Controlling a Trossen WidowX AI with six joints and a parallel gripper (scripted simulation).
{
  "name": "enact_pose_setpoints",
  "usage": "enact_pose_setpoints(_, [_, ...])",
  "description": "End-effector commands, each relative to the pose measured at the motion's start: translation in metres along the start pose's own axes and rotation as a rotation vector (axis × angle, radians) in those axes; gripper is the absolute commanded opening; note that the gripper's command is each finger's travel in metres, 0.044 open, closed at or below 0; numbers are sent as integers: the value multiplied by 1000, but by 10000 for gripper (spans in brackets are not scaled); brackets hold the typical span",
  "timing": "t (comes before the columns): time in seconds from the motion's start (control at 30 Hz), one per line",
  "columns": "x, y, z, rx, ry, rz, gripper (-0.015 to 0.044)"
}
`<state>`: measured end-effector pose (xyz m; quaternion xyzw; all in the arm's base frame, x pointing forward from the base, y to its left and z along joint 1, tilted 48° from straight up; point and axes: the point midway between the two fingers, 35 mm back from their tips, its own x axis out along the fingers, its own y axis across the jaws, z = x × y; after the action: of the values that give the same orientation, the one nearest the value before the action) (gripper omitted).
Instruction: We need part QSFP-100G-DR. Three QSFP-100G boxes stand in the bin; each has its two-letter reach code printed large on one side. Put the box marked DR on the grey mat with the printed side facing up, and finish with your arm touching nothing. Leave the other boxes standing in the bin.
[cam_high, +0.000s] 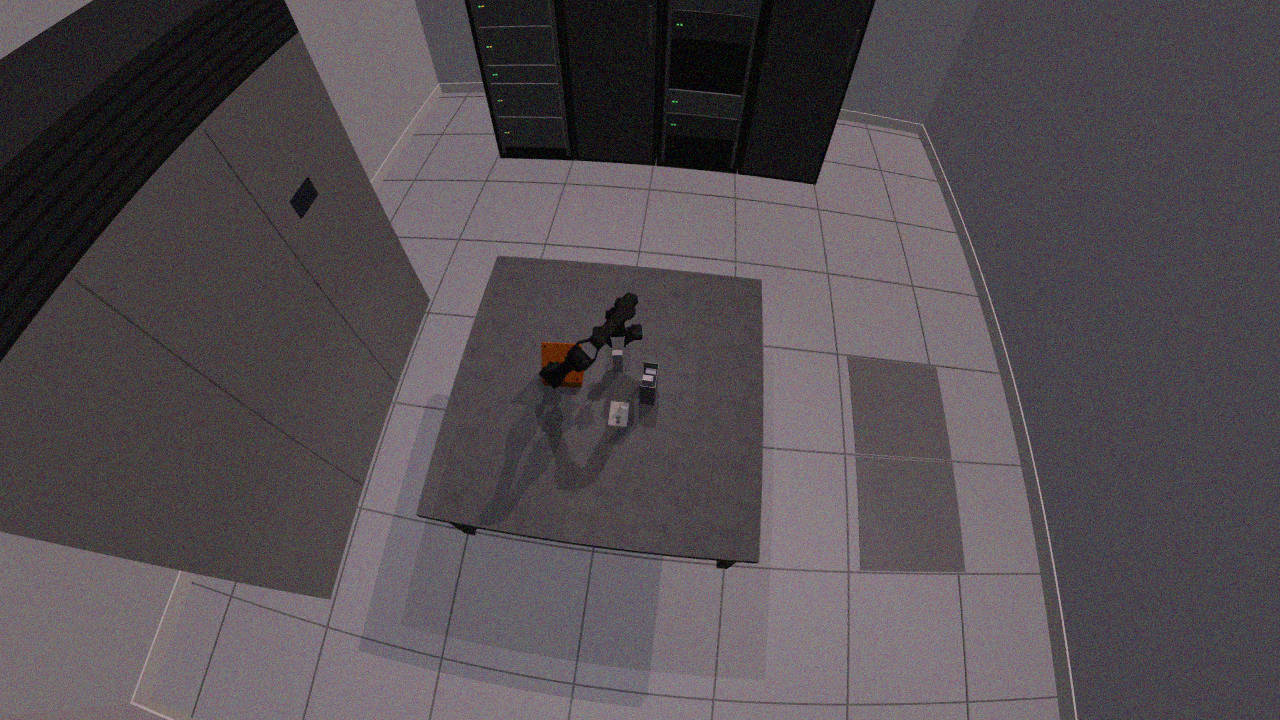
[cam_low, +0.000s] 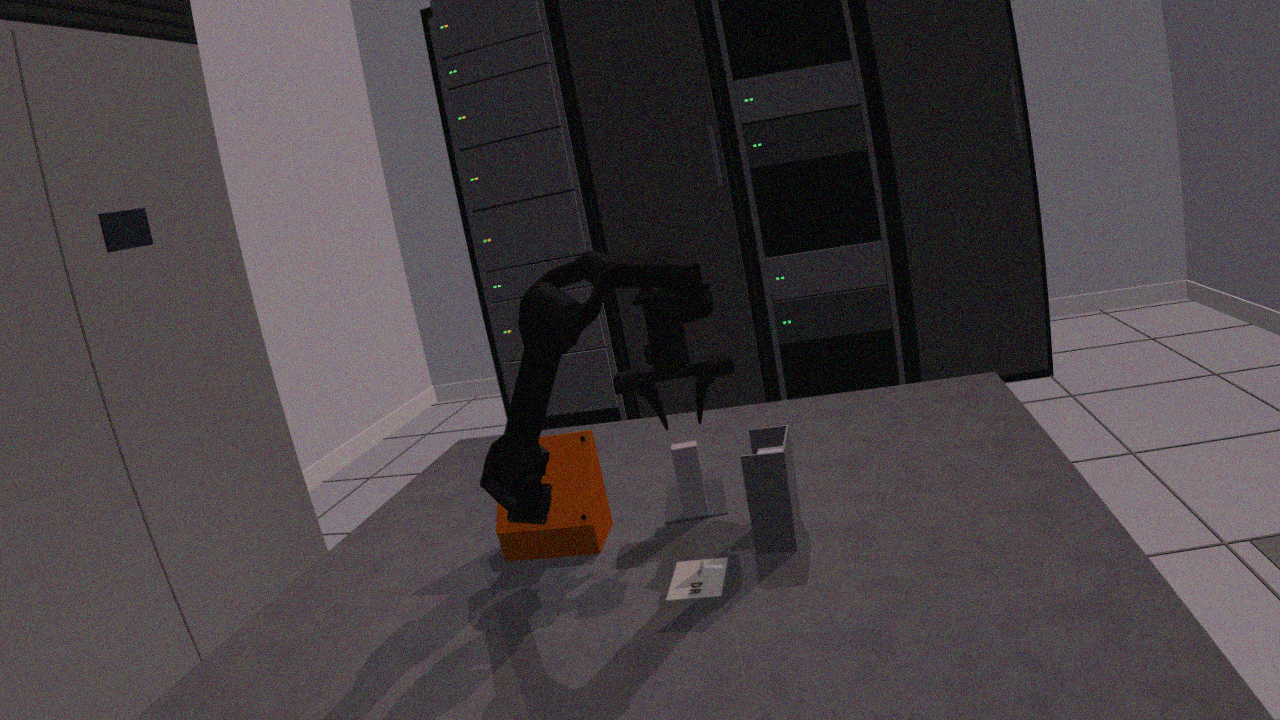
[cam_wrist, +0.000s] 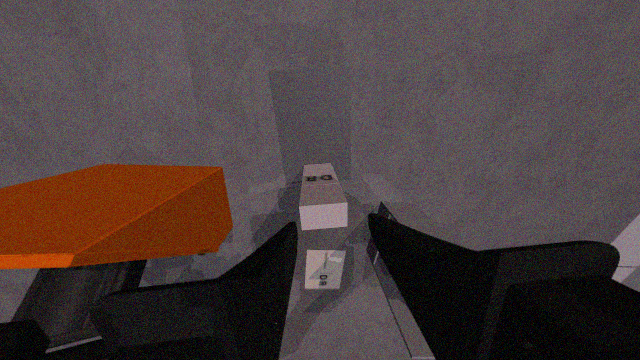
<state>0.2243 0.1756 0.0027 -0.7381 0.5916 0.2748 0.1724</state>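
Fingers (cam_high: 623, 340) (cam_low: 683, 426), one pair, partly open, holding nothing, above the upright DR box (cam_high: 617, 358) (cam_low: 688, 479) (cam_wrist: 322, 192) inward of the tabletop's (cam_high: 698, 474) (cam_low: 895, 537) (cam_wrist: 450, 125) edges; risk: descending with so narrow a gap could clip its top and topple it.

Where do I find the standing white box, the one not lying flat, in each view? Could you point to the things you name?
Top: the box (cam_high: 617, 356) (cam_low: 689, 480) (cam_wrist: 323, 196) is near the centre.
Exterior: below centre, slightly to the right.
Wrist: almost at the centre, its DR print visible.
Shared landmark: the orange block (cam_high: 552, 350) (cam_low: 574, 483) (cam_wrist: 125, 210), left of the box in every picture.
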Motion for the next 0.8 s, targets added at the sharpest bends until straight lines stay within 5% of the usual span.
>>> enact_pose_setpoints(0.0, [-1, 3, -8, 7, -51, 4, 240])
enact_pose_setpoints(0.77, [19, 4, -13, 20, -103, 2, 240])
